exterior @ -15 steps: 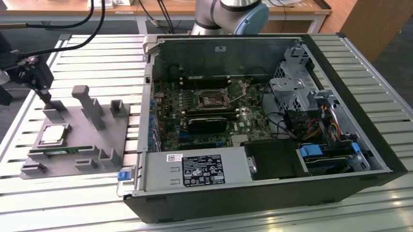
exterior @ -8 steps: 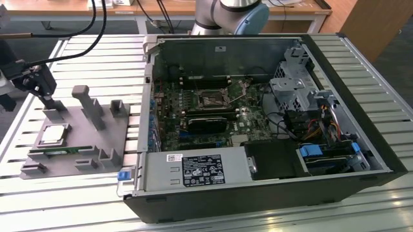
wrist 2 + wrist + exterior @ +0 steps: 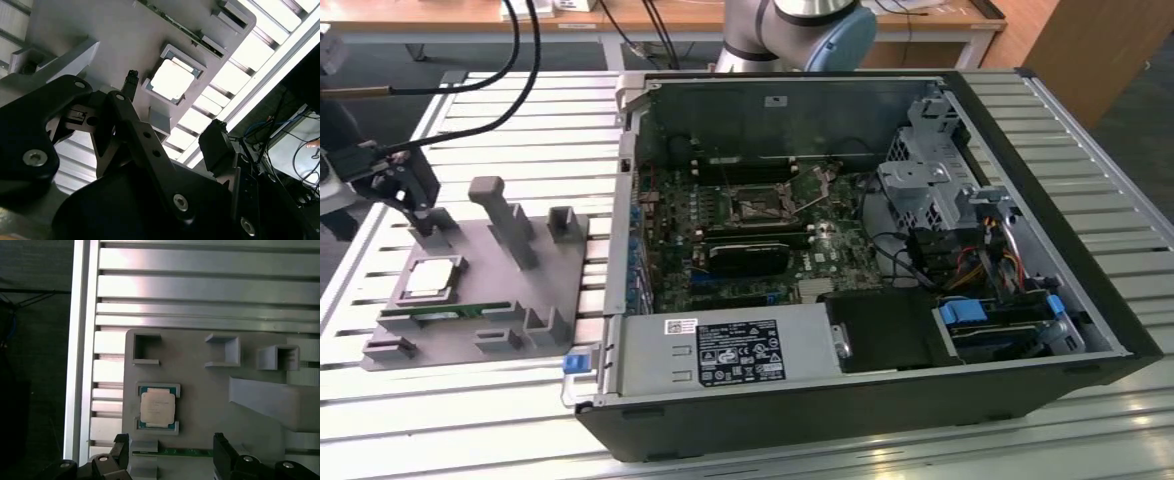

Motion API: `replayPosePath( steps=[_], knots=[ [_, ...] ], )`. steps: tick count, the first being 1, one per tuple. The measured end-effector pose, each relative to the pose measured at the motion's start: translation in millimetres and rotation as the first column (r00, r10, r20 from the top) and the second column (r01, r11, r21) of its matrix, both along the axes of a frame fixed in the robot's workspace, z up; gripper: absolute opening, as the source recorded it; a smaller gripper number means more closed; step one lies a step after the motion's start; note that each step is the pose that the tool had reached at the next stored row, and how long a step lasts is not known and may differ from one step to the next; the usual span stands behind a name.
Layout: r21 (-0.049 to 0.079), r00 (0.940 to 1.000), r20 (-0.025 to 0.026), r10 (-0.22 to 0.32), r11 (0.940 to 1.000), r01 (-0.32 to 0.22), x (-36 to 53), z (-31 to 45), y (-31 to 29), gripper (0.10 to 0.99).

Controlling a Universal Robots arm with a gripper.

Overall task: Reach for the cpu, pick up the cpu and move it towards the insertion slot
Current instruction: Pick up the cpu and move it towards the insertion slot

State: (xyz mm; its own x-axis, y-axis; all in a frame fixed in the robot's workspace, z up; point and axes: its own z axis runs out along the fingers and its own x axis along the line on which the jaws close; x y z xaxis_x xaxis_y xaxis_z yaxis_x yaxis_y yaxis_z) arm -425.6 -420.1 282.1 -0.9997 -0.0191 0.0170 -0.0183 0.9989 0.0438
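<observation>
Gripper [image 3: 170, 444], jaws spread wide, hovered apart from the chip [image 3: 157, 407], which lay at its six o'clock in the exterior view; centring squarely over it looked wise.

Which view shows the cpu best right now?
The first wrist view: it looks straight down on the cpu, whole and unobstructed, seated in its grey holder. The second wrist view shows it at a slant, washed bright by glare. The exterior view shows it small and oblique, on the holder at the exterior view's left.
</observation>
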Motion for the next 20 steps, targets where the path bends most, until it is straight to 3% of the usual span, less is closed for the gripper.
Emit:
replayPosePath(
  steps=[16,20],
  knots=[
    [0.001,1.0,0.0006,0.0,1.0,0.0,-0.4,-29.1,-2.1,0.765],
    [0.001,1.0,0.0008,0.0,1.0,0.0,-0.4,-36.3,-2.2,0.835]
  ],
)
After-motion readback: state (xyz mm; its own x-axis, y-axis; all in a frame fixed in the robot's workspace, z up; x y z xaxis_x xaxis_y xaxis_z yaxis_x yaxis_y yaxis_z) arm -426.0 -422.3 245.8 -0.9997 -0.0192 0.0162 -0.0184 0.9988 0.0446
